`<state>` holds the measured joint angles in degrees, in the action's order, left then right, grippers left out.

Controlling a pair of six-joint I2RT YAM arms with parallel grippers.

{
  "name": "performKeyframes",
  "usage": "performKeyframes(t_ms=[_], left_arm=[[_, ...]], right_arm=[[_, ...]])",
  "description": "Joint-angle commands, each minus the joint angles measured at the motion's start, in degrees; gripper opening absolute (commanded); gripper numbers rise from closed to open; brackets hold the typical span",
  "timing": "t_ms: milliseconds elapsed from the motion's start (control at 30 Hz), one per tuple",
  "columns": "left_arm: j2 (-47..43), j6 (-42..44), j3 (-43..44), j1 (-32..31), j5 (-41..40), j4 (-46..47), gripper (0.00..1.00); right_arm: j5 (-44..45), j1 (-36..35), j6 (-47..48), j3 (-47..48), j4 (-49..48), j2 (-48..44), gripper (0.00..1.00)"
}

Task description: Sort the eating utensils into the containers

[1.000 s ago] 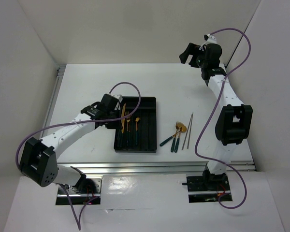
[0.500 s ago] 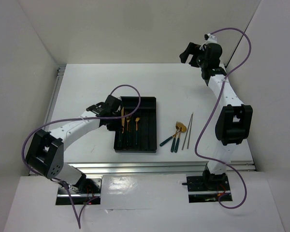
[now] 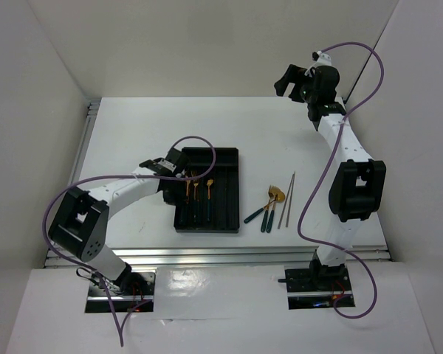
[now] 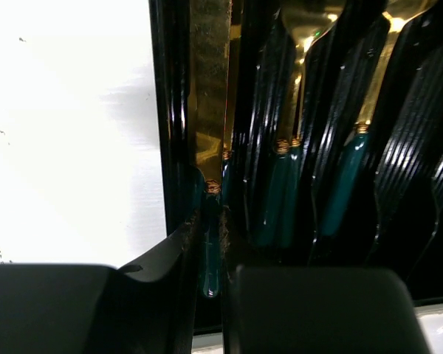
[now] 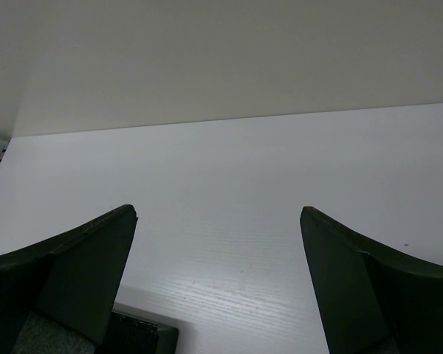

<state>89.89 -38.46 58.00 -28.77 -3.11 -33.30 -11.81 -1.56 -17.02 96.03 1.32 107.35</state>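
Note:
My left gripper (image 3: pixel 181 170) (image 4: pixel 208 237) is shut on the teal handle of a gold-bladed knife (image 3: pixel 187 187) (image 4: pixel 209 88), low over the leftmost compartment of the black tray (image 3: pixel 232 159) (image 4: pixel 417 140). The blade points along that compartment. A fork (image 3: pixel 196 189) and a spoon (image 3: pixel 209 189) lie in the neighbouring compartments, and their teal handles (image 4: pixel 280 193) show in the left wrist view. A few more utensils (image 3: pixel 266 209) and two chopsticks (image 3: pixel 286 200) lie on the table right of the tray. My right gripper (image 3: pixel 285 80) (image 5: pixel 218 214) hangs open and empty, high at the back.
White walls close in the table on the left, back and right. A metal rail (image 3: pixel 83 144) runs along the table's left edge. Purple cables (image 3: pixel 199 141) loop over both arms. The right wrist view shows mostly white tabletop (image 5: pixel 244 184) and the back wall.
The left arm has swung its elbow back and lowered the gripper, bringing the knife down toward the tray's left compartment. The right arm has not moved.

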Motion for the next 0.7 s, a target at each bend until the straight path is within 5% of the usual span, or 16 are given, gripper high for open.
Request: performKeyframes(t_ms=[0,367,667], left_arm=[[0.11,-0.83,1.59,0.03,-0.66,-0.98,0.06],[-3.31,0.40,3.61,0.03,-0.66,0.34,0.42],[-11.13,1.54,6.87,0.03,-2.59,0.34,0.53]], right_arm=[[-0.49,0.33,0.67,2.58,-0.71,0.05,1.00],[-1.63,0.33,0.67,3.11,-0.71,0.58,1.00],[-4.61,0.33,0.14,3.11,-1.32,0.58,1.00]])
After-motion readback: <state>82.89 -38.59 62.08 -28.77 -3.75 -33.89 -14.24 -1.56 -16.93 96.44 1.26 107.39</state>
